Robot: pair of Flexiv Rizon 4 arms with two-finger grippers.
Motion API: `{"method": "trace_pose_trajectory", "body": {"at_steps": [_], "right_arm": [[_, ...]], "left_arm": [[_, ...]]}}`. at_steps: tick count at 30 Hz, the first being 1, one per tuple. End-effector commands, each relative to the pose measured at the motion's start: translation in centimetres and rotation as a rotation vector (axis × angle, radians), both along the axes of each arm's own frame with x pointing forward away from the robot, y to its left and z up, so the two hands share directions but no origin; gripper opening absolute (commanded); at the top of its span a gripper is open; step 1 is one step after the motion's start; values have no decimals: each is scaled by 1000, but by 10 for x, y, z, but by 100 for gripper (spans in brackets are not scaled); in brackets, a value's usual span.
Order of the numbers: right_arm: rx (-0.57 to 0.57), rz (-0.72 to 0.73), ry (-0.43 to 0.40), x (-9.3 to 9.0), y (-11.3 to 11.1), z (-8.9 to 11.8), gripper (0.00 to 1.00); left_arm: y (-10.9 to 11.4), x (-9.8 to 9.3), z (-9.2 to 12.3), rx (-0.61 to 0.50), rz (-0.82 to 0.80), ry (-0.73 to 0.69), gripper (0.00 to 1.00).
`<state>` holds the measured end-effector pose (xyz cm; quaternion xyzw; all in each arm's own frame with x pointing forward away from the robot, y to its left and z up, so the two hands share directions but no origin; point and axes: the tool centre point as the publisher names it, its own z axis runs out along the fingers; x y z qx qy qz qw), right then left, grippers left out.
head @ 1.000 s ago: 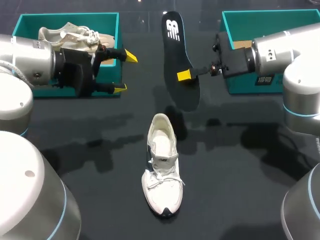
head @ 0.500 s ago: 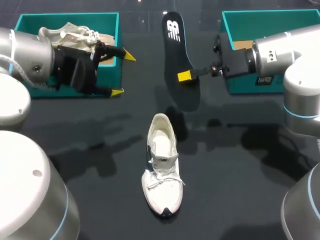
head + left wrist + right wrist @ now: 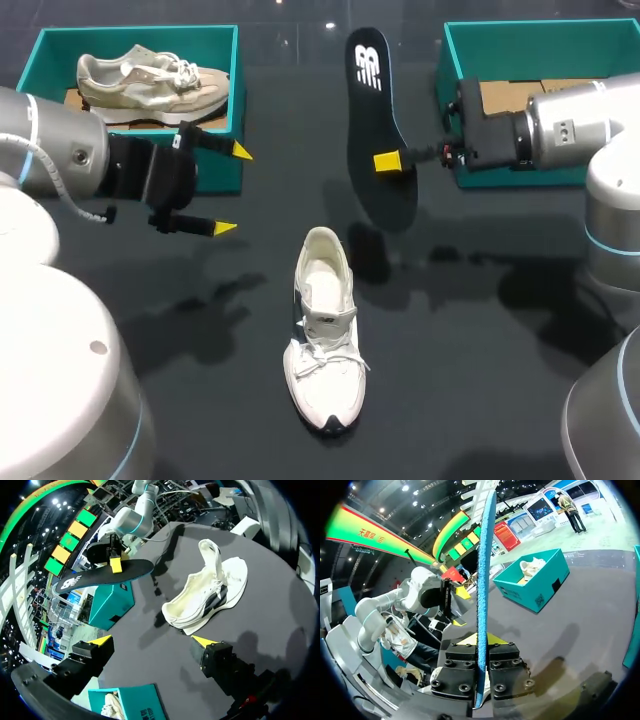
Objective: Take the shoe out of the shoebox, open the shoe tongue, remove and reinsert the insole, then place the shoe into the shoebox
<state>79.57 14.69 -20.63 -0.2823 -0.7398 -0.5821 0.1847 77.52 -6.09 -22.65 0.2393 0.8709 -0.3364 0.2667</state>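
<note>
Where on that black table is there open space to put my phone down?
Bare table lies on both sides of the white shoe: on its left, in front of the left gripper, and on its right, in front of the right shoebox. Crowded: the gap between that and the left shoebox, where the right gripper holds the insole.

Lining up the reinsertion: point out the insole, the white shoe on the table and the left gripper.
insole (image 3: 376,112), head view, mid-length on its dark face
white shoe (image 3: 322,325), head view, on its tongue
left gripper (image 3: 233,190), head view, midway between its yellow tips
</note>
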Motion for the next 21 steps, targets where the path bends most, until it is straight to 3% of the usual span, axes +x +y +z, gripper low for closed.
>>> {"method": "trace_pose_trajectory", "body": {"at_steps": [1,5,13,21], "right_arm": [[-2,-4,0,-2,0,0,0],[11,-4,-14,-2,4,-4,0],[84,31,-66,-4,20,-21,0],[144,70,-81,-14,39,-33,0]], "left_arm": [[-3,2,9,180,167,190,100],[-20,-2,-4,218,280,371,100],[-25,-24,-24,287,324,451,100],[-24,-41,-64,413,316,465,100]]}}
